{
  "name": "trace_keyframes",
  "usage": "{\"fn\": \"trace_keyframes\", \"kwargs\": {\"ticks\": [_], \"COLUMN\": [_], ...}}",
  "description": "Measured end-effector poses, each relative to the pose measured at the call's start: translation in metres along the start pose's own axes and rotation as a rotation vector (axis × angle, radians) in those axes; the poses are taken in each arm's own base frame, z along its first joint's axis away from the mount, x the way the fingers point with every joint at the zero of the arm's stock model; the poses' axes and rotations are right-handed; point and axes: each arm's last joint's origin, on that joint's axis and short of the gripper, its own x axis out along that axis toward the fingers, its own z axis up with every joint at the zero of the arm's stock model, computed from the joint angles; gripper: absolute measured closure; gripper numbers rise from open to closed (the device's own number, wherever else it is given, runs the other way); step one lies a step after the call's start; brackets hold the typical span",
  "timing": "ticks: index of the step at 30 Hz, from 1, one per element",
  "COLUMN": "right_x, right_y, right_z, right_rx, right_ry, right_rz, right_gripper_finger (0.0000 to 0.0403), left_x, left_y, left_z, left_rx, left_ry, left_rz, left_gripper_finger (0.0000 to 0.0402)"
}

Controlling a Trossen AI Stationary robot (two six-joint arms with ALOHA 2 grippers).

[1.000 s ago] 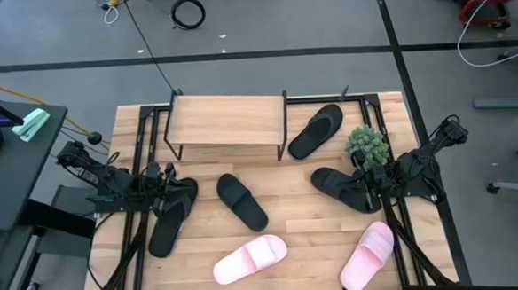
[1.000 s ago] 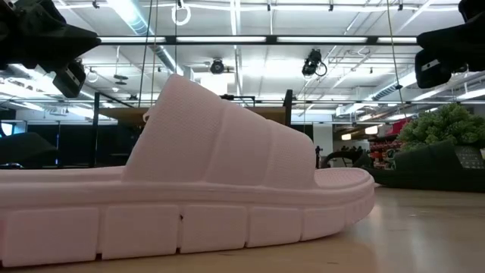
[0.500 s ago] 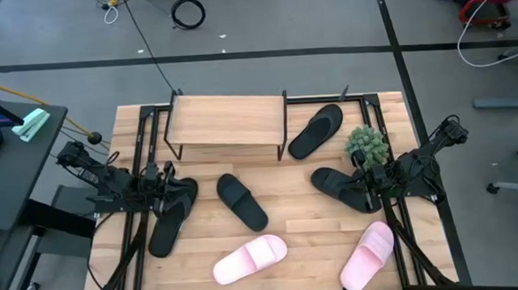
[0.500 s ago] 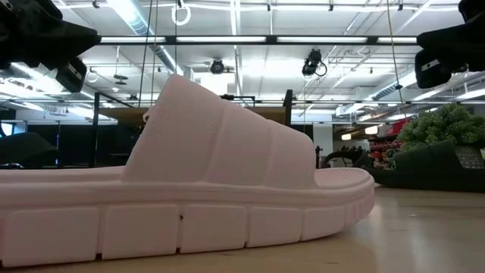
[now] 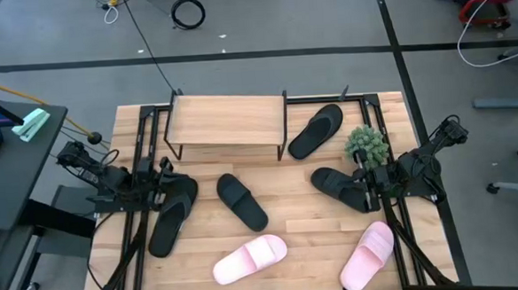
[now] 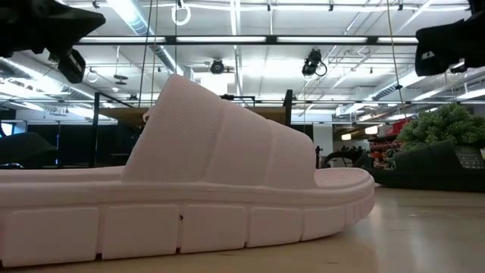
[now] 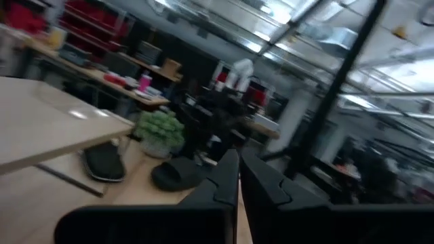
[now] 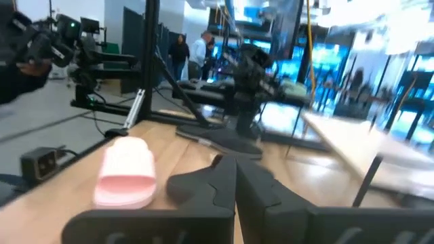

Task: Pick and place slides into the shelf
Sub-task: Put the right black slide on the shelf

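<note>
Nothing is sitting on the shelf (image 5: pixel 227 120) yet, so the job is only at its opening step: choosing a first sandal. The shelf is standing at the far side of the worktop (image 5: pixel 299 223), left of centre. Six sandals are lying loose: one black sandal (image 5: pixel 171 215) at the left edge, a second black sandal (image 5: pixel 242 201) near the middle, a third black sandal (image 5: pixel 316 130) just right of the shelf, a fourth black sandal (image 5: pixel 343 188) at the right beside a small potted plant (image 5: pixel 365 143), and two pink sandals (image 5: pixel 250 258) along the near edge.

The left pincer (image 5: pixel 163 178) is hanging over the far end of the left-edge black sandal, its fingers (image 7: pixel 227 177) pressed together and gripping nothing. The right pincer (image 5: pixel 368 189) is waiting over the right-hand black sandal, also closed and empty.

The next move probably calls for the right pincer to open wide, drop onto that sandal's strap, and clamp.
</note>
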Motion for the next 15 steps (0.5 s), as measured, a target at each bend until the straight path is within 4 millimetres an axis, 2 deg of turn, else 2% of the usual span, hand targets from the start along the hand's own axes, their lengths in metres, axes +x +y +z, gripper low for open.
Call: {"fn": "trace_keyframes", "kwargs": {"ticks": [9,15], "right_x": [0.000,0.002], "right_y": [-0.004,-0.011], "right_z": [0.011,0.010], "right_rx": [-0.110,-0.087], "right_ry": [-0.098,-0.028], "right_rz": [-0.044,-0.155], "right_gripper_finger": [0.0387,0.0340], "left_x": [0.005,0.011], "left_y": [0.002,0.006], "left_z": [0.001,0.005], "left_rx": [0.033,0.063], "left_ry": [-0.032,-0.083], "left_rz": [0.061,0.120], "left_gripper_finger": [0.0384,0.0388]}}
